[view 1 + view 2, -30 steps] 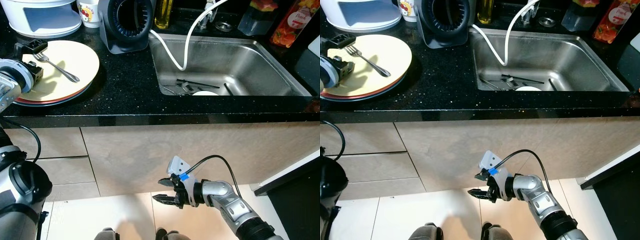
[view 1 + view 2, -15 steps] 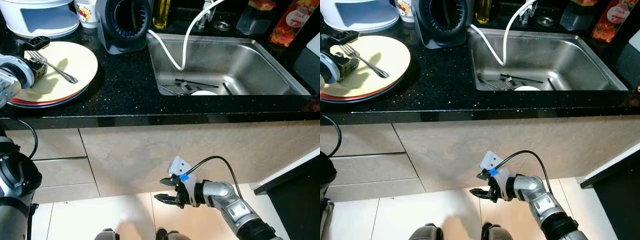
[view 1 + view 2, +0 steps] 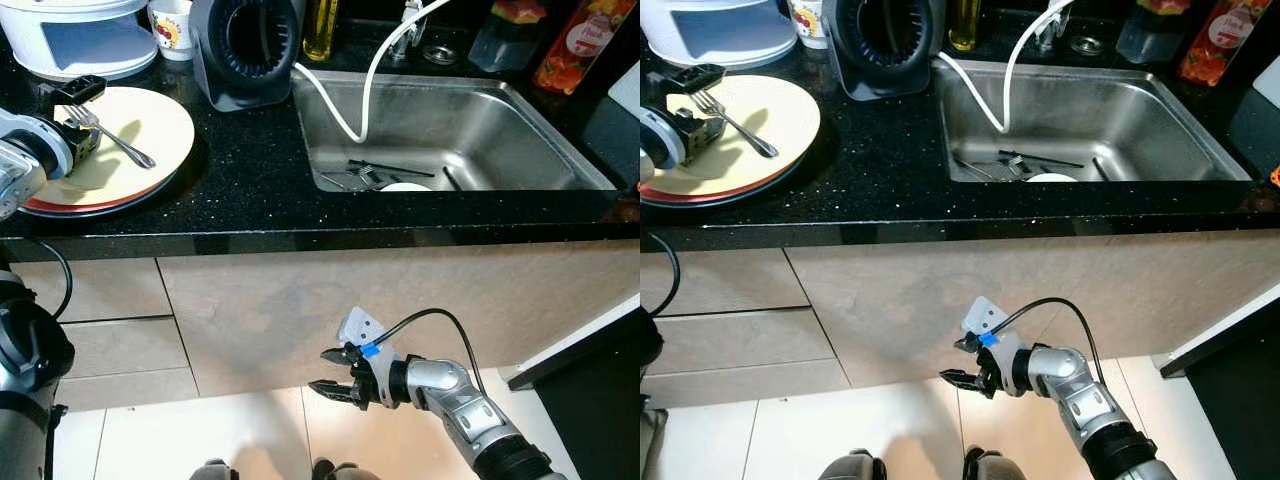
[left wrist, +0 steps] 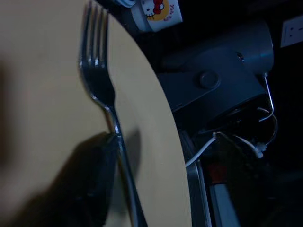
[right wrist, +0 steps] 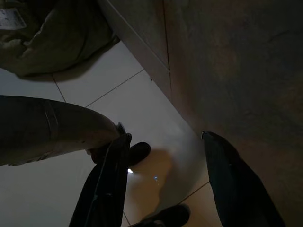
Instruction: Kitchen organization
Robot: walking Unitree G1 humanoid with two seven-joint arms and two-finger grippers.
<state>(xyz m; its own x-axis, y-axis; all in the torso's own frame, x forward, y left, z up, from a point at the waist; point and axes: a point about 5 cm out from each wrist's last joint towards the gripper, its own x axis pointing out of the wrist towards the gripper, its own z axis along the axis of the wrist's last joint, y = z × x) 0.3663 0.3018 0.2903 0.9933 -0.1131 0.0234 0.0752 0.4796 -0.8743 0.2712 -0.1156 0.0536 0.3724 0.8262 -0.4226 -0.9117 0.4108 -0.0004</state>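
A silver fork (image 3: 118,141) lies on a cream plate (image 3: 160,115), which tops a red-rimmed plate on the black counter at the left. My left gripper (image 3: 82,118) hovers open over that plate, its fingers either side of the fork's tines. In the left wrist view the fork (image 4: 108,101) runs across the plate beside one dark finger (image 4: 90,184). My right gripper (image 3: 322,372) hangs low in front of the cabinet, open and holding nothing. The right wrist view shows its two fingers (image 5: 106,184) spread over floor tiles.
A steel sink (image 3: 560,150) right of the plates holds loose cutlery (image 3: 375,172) and a white dish (image 3: 405,187); a white hose (image 3: 365,80) dips in. Behind stand a black appliance (image 3: 245,50), a white storage rack, a mug (image 3: 175,20) and bottles (image 3: 575,40).
My left gripper has edged farther over the plate toward the fork's tines. The right arm hangs as before. The camera has shifted slightly.
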